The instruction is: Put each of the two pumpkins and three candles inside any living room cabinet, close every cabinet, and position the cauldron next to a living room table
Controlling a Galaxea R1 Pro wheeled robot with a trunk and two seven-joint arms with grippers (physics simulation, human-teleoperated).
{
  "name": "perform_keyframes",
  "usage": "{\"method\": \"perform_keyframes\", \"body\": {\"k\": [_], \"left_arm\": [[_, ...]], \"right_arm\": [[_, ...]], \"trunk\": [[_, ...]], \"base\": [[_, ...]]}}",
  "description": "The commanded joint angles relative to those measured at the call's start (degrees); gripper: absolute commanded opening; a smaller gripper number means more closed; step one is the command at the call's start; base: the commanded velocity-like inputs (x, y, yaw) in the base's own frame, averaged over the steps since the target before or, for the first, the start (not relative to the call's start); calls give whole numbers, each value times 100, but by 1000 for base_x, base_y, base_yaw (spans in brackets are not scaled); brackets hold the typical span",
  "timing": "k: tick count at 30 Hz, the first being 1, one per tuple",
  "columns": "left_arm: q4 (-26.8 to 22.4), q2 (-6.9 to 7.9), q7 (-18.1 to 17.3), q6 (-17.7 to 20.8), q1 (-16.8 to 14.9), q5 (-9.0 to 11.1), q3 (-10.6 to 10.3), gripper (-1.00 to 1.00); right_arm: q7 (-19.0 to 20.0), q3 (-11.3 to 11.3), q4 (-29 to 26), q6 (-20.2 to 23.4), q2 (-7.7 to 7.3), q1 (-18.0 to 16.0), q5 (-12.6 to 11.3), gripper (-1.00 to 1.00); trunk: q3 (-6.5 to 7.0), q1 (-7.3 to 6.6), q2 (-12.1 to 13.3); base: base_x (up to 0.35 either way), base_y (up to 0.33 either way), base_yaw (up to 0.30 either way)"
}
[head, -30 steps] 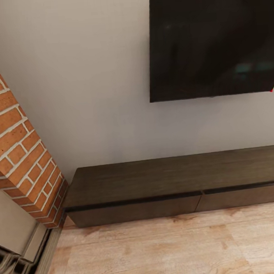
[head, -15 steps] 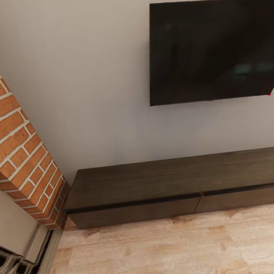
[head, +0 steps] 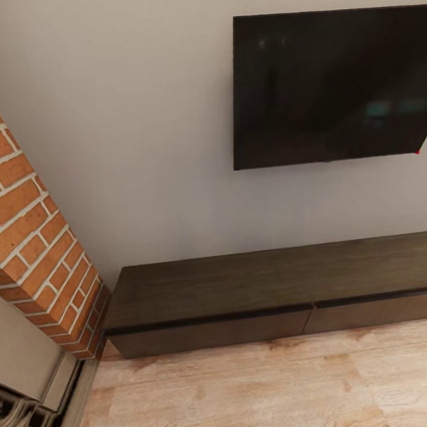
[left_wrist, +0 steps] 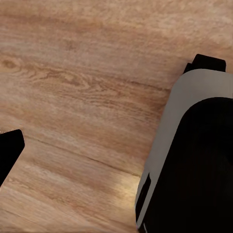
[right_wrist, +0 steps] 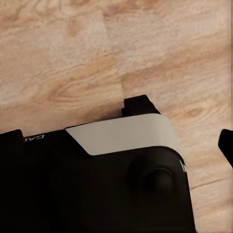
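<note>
Head view: low cabinet (head: 270,286), long and dark, matte wood-grain top, set flush against the wall at the 5 o'clock part of the picture, presumably as a media unit under the screen; two flat drawer or door fronts meet at a seam near the middle, both sitting flush, so this cabinet reads as closed, with nothing resting on its top. Television (head: 332,85), glossy black rectangle, wall-mounted at 1 o'clock directly above the cabinet. Wall (head: 138,149), plain pale grey, smooth. Brick column (head: 30,247), orange brick with pale mortar, rough, at 9 o'clock, leaning in the picture from the camera's tilt; beneath it, at 7 o'clock, a stepped beige moulding (head: 28,388), likely a fireplace surround. Floor (head: 266,389), light planks with knots and wavy grain. Pumpkins, candles and cauldron: none can be placed from these pictures. Left wrist view: plank floor and a rounded grey-and-black robot body part (left_wrist: 194,155). Right wrist view: similar black-and-grey casing (right_wrist: 107,179) over the floor. Grippers: whether either is apart or together cannot be told; arms appear carried low, suited to travel.
</note>
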Motion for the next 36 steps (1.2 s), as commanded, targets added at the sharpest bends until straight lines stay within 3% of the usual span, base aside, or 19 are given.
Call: {"method": "perform_keyframes", "body": {"k": [1, 36], "left_arm": [[0, -2, 0, -1, 13, -1, -1, 100], [3, -1, 0, -20, 175, 3, -1, 100]], "right_arm": [[0, 0, -1, 0, 0, 1, 0, 100], [0, -9, 1, 10, 0, 2, -45, 100]], "trunk": [[19, -23, 42], [647, -791, 1445]], "base": [[0, 0, 0], [0, 0, 0]]}}
